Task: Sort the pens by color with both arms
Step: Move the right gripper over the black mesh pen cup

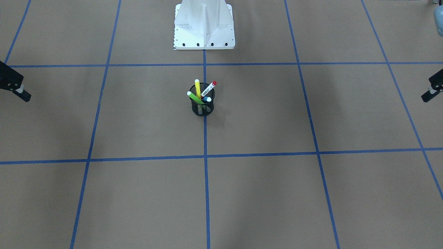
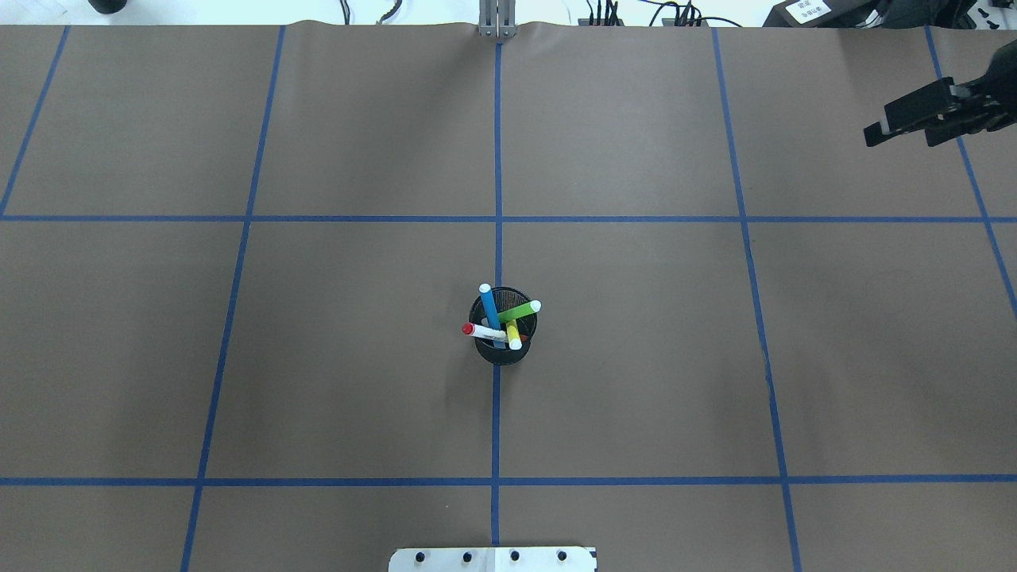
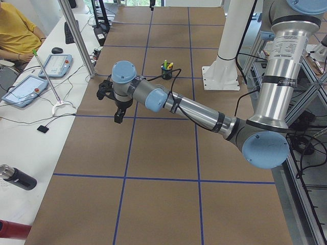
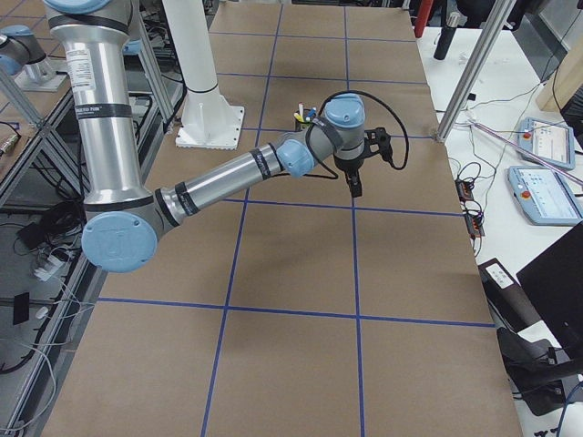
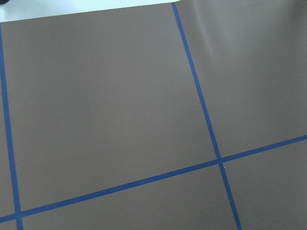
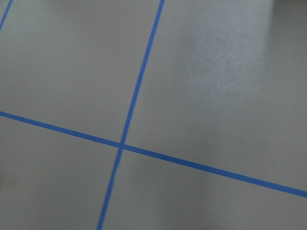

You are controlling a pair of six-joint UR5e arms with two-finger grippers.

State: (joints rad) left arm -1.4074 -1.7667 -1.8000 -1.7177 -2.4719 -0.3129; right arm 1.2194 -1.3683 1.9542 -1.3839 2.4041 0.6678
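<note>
Four pens stand in a black mesh cup (image 1: 202, 108) at the table's centre: yellow (image 1: 197, 86), white with red ends (image 1: 208, 89), green (image 1: 193, 97) and blue with a pale cap (image 1: 207, 99). In the overhead view the cup (image 2: 502, 354) holds the blue (image 2: 489, 308), green (image 2: 520, 311), white-red (image 2: 483, 332) and yellow (image 2: 513, 335) pens. My right gripper (image 2: 902, 137) is open and empty, far right of the cup. My left gripper (image 1: 426, 97) hovers at the opposite table edge, fingers apart and empty, and is out of the overhead view.
The white base pedestal (image 1: 204, 31) stands behind the cup. Blue tape lines divide the brown table into squares. Both wrist views show only bare table and tape. A seated person (image 3: 18, 30), tablets (image 3: 56, 64) and a metal pole (image 3: 76, 35) are past the left end.
</note>
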